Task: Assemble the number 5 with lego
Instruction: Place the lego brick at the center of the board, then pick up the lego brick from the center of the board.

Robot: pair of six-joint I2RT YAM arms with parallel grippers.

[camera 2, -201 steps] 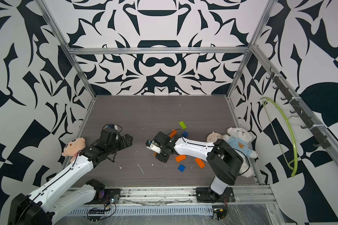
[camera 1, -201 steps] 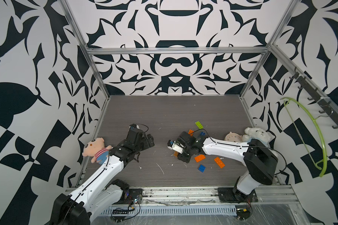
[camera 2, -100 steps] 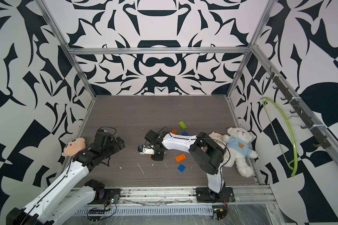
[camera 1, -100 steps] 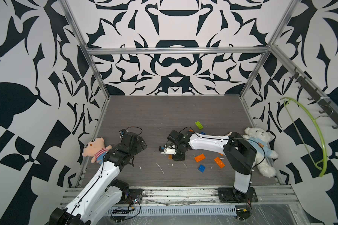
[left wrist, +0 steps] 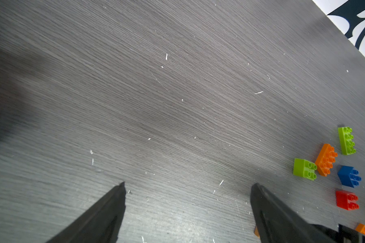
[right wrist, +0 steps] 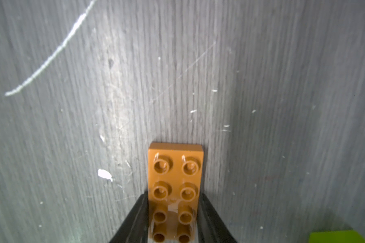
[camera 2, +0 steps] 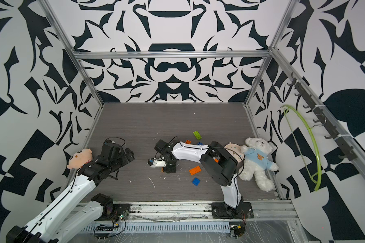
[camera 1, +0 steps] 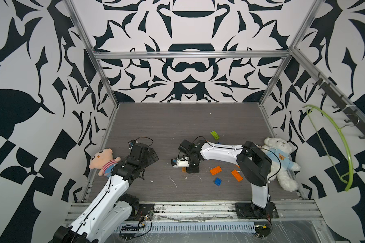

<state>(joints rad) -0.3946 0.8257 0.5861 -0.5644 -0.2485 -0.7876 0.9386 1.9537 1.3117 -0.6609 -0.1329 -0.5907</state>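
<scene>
Right gripper [right wrist: 174,198]: fingers clamped on both long sides of an orange-brown studded plastic oblong brick [right wrist: 175,168].
Held brick: flat on the grey wood-grain table [right wrist: 261,84], just 6 o'clock of table centre.
Left gripper [left wrist: 189,186]: jaws spread wide above bare table, 9 o'clock of the right gripper.
Loose lego: two orange oblong bricks [camera 1: 216,170] and a blue square brick [camera 1: 217,181] at 4 o'clock of the right gripper; lime green oblong brick [camera 1: 215,134] at 1 o'clock.

Both top views looked steeply down from above the front rail [camera 1: 198,207], sharing the whole worktop [camera 1: 177,122]. The left wrist camera looked low across it past its fingers [left wrist: 105,212]; the right wrist camera hung close over an orange brick [right wrist: 175,168].
</scene>
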